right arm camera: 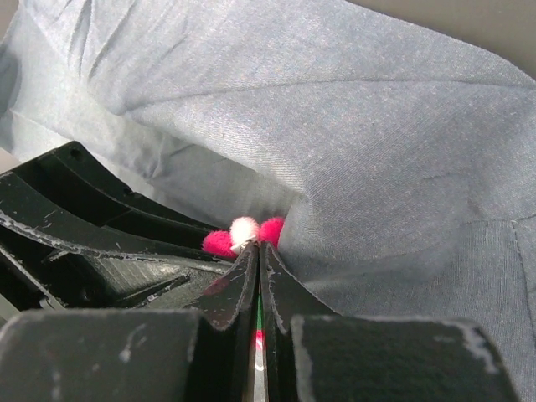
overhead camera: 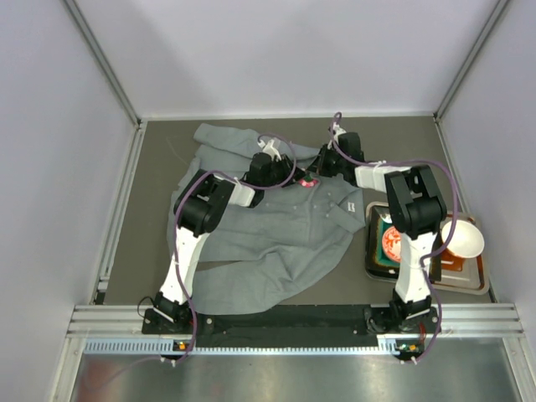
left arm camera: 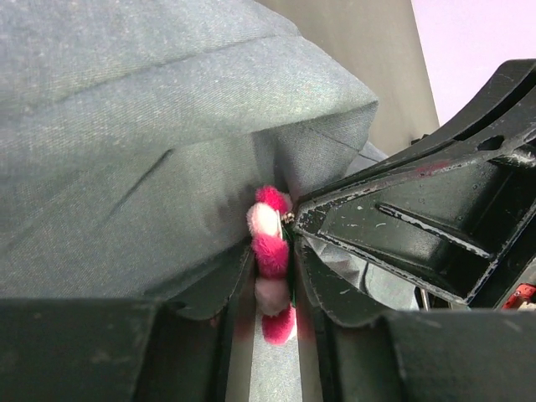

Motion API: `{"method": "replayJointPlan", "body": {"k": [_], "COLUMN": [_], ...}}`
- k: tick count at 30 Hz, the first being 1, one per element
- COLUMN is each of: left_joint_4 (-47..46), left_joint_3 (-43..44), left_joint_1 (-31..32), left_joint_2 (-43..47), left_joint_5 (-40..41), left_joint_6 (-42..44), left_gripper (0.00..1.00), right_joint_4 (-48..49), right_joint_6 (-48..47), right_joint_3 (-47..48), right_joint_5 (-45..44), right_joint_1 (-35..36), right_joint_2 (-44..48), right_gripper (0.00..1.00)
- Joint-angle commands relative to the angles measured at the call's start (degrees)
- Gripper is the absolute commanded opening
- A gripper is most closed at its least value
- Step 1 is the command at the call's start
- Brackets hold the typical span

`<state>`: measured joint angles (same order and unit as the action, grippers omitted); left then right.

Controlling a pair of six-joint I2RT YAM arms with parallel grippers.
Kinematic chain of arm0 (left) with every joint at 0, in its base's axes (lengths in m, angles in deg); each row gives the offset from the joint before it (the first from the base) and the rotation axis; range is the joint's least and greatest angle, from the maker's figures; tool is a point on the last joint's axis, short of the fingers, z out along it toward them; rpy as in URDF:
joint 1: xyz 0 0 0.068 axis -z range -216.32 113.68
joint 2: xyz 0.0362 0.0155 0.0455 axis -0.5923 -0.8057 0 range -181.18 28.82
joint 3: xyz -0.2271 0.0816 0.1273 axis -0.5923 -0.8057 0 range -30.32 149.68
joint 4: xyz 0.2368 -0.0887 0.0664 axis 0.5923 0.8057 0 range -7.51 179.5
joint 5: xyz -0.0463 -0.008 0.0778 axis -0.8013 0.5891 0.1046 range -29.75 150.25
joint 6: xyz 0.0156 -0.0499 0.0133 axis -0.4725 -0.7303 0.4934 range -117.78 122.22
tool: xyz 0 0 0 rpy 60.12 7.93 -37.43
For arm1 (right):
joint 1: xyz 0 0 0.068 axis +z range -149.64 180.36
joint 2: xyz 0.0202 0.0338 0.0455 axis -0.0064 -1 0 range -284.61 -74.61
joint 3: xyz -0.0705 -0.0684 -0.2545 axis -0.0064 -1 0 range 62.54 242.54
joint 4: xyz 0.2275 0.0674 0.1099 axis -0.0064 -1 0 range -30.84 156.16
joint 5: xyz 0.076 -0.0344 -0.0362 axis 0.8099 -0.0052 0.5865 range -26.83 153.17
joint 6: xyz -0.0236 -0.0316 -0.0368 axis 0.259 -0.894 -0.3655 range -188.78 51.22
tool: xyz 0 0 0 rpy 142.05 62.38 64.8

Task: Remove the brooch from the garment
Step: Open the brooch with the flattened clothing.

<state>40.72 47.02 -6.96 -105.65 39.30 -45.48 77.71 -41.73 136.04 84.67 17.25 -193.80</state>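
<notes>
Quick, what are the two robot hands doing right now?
Left gripper: parted around the brooch.
Right gripper: shut tight beside the brooch, against the garment; what it pinches cannot be told.

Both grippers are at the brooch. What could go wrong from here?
1. The shirt bunches tight around the brooch; if the pin is fastened, pulling may drag or tear cloth.
2. The left gripper only straddles the fluffy petals, so it may slip.
3. The shut right gripper crowds the left one; they could clash.
</notes>
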Motion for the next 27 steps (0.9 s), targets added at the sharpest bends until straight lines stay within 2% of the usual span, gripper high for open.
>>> {"method": "replayJointPlan", "body": {"k": [1,3,5,6,11,18,27], "left_joint_4": [-2.2,-3.6,-4.8,-4.8,-4.5,-3.9,-4.7], "left_joint_3": [-2.4,-2.8,-3.0,-3.0,-2.9,-1.7,-0.8], "left_joint_1": [-0.5,-0.8,-0.9,-1.0,-1.0,-1.0,-0.7], "left_joint_2": [1.6,1.2,1.1,1.1,1.1,0.0,-0.7], "left_joint_5": [-1.6,-2.8,-3.2,-3.3,-3.3,-2.6,-3.1], "left_joint_6": [-2.4,-4.1,-4.6,-4.6,-4.9,-5.5,-6.0], "left_gripper": [0.29,0.31,0.41,0.41,0.42,0.34,0.39], "right_joint_4": [1.6,1.8,1.8,1.8,1.9,2.2,2.9], "right_joint_6": [-0.2,-0.2,0.0,-0.1,0.0,0.0,0.5], "right_joint_3": [-1.3,-1.3,-1.3,-1.3,-1.3,-1.6,-2.0], "right_joint_5": [-2.2,-2.2,-2.2,-2.2,-2.2,-2.1,-1.5], "right_joint_1": [0.7,0.7,0.7,0.8,0.7,0.7,0.8], "right_joint_2": [2.5,2.5,2.4,2.4,2.4,2.7,3.2], "right_gripper": [0.0,0.0,0.0,0.0,0.0,0.0,0.0]}}
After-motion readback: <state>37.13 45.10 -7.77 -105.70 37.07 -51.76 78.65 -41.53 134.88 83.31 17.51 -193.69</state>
